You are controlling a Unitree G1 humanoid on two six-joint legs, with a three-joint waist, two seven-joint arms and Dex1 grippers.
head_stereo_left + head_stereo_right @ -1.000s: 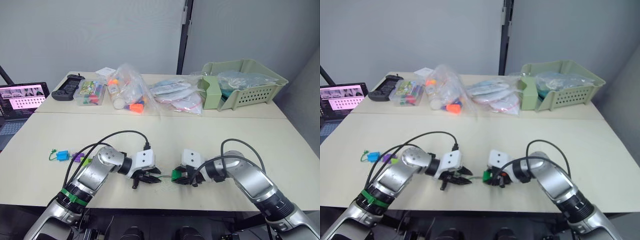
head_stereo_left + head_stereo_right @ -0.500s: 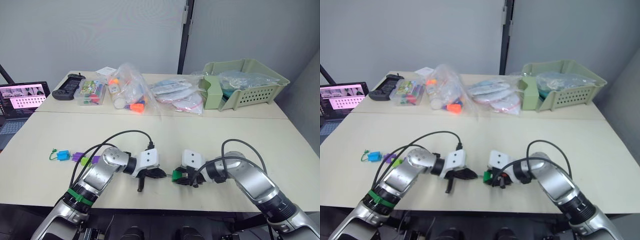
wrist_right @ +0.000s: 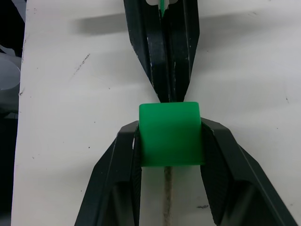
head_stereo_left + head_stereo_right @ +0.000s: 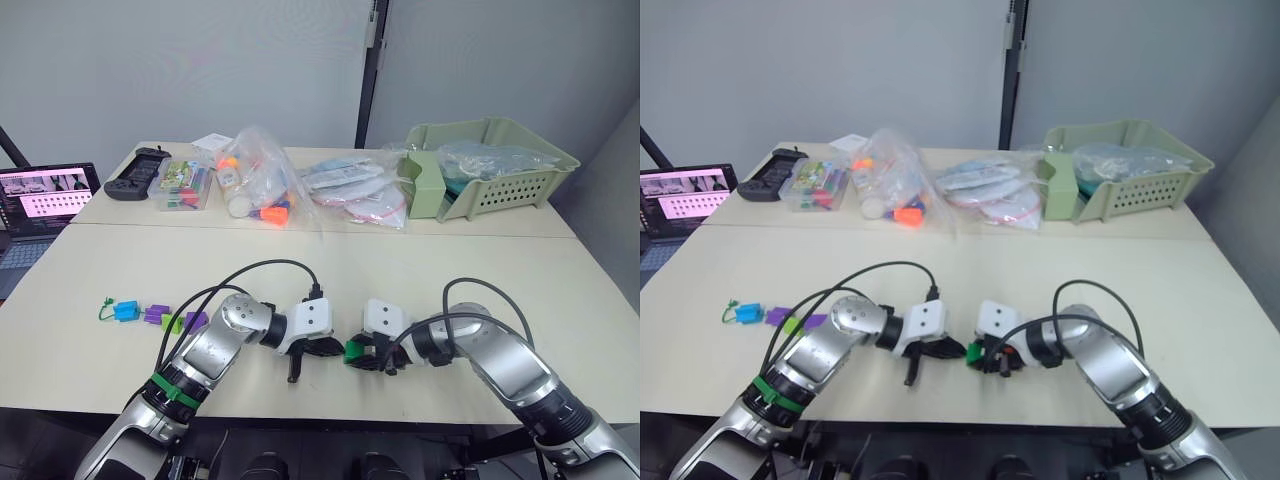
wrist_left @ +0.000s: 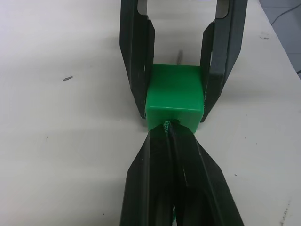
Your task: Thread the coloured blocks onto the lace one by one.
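Right gripper [image 3: 170, 155] has its two fingers clamped on opposite sides of the dark green block [image 3: 170, 134], holding it just above the table [image 4: 420, 270] near the front edge. Left gripper [image 5: 169, 136] is pinched tight on the lace [image 5: 166, 126], nose right up against the block's face. In the right wrist view the pale tip [image 3: 166, 195] pokes out the far side of the block, so it looks to me like the lace is already through the hole and this block is mid-threading.

The rest of the lace trails off to the robot's left, with the blue block [image 4: 124, 311], a purple block [image 4: 154, 315], the lime green block [image 4: 172, 323] and another purple block [image 4: 195, 320] strung in a row along it, well apart from the grippers.

How I'd handle it from here:
- keep the right grip steady so the hole stays lined up with the cord; any twist will bind it
- push in short strokes, since the soft cord probably buckles once it's held far from the hole
- regrip close to the block face each time
- once enough tip shows, grab that and pull through instead of pushing

Main risk is the tip slipping back out during a regrip.
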